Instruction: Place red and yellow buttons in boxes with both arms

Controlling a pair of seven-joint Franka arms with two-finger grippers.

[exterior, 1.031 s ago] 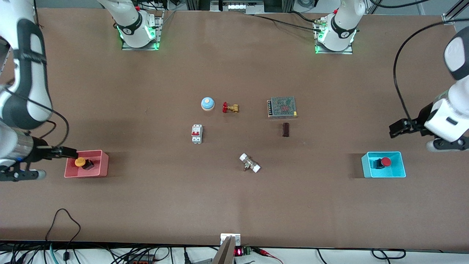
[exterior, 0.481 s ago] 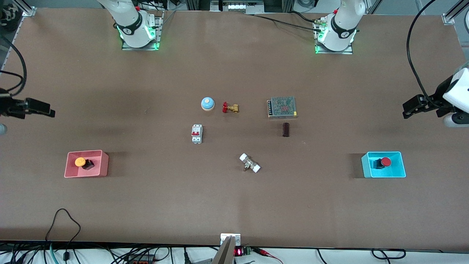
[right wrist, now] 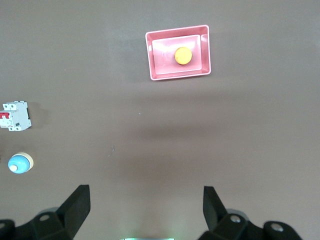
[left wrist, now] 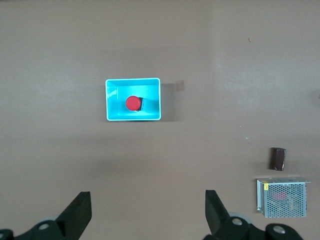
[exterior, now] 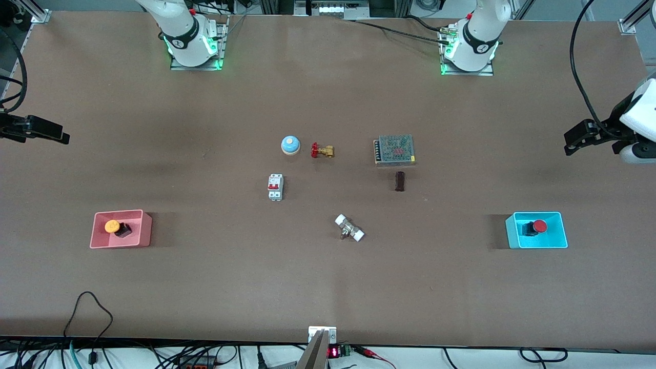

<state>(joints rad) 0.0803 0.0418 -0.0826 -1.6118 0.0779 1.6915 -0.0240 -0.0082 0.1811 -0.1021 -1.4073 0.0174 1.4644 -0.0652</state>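
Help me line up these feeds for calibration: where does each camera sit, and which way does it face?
Front view: high across the table, facing both bases; left gripper and right gripper show at the edges.
Left wrist view: looks straight down past its open fingers at the cyan box holding the red button.
Right wrist view: looks down past open fingers at the pink box holding the yellow button.
Shared: both boxes also show in the front view.
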